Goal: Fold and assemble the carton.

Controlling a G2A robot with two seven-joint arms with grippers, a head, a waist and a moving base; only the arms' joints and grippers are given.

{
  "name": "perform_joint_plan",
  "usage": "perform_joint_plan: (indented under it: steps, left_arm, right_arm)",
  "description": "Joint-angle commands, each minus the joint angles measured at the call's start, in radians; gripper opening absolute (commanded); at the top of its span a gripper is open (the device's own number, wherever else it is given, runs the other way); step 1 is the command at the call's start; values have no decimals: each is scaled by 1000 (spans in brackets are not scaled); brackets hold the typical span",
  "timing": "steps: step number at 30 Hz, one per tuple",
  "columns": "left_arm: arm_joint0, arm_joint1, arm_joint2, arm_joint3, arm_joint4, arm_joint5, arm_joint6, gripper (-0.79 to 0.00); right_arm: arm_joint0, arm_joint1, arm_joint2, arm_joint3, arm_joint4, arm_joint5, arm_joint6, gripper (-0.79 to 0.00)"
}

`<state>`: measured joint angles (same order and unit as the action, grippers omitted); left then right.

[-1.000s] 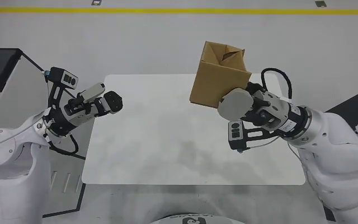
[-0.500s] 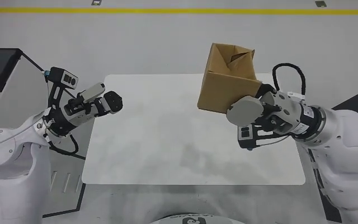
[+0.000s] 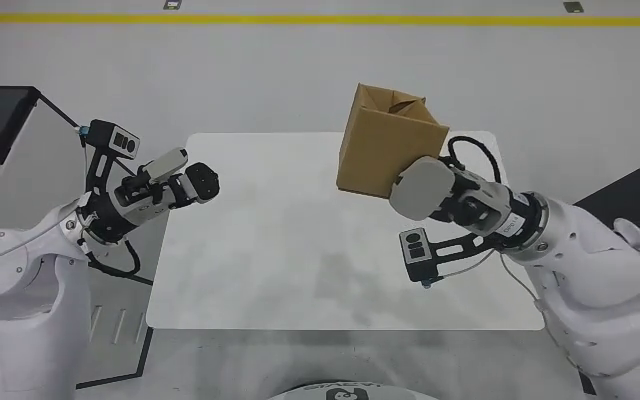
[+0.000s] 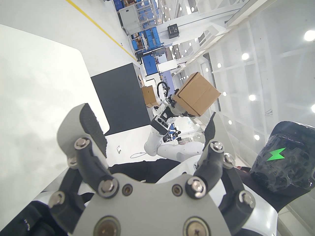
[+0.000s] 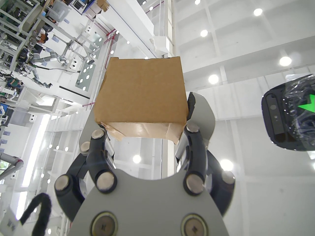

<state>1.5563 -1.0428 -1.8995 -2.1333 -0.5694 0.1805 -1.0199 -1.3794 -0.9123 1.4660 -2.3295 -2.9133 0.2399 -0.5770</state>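
A brown carton [image 3: 385, 140] hangs in the air over the table's far right part, tilted, its open top with inner flaps facing the top view camera. My right gripper [image 3: 420, 168] is shut on the carton's lower end; in the right wrist view the carton [image 5: 141, 92] sits between the fingers [image 5: 194, 104], its taped end toward the wrist. My left gripper [image 3: 200, 183] stays at the table's left edge, open and holding nothing. In the left wrist view the open left gripper [image 4: 150, 116] faces the distant carton [image 4: 196, 93].
The white table [image 3: 280, 250] has nothing lying on it. A black panel [image 3: 15, 110] stands off the table's left side. A yellow line [image 3: 300, 18] runs across the floor beyond the table.
The right arm swung the carton to the right, then back to the left, turning its wrist and tilting the carton. The left arm has kept still.
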Motion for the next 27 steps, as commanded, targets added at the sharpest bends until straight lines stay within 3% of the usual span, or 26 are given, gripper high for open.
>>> perform_joint_plan:
  steps: [1,5,16,24,27]
  left_arm:
    - [0,0,0,0,0,0,0,0]
    - [0,0,0,0,0,0,0,0]
    - [0,0,0,0,0,0,0,0]
    - [0,0,0,0,0,0,0,0]
    - [0,0,0,0,0,0,0,0]
  right_arm:
    - [0,0,1,0,-2,1,0,-785]
    - [0,0,1,0,-2,1,0,-785]
    - [-4,-14,-66,14,169,-67,35,-785]
    - [-6,-30,-139,47,398,-140,59,-785]
    - [-6,-30,-139,47,398,-140,59,-785]
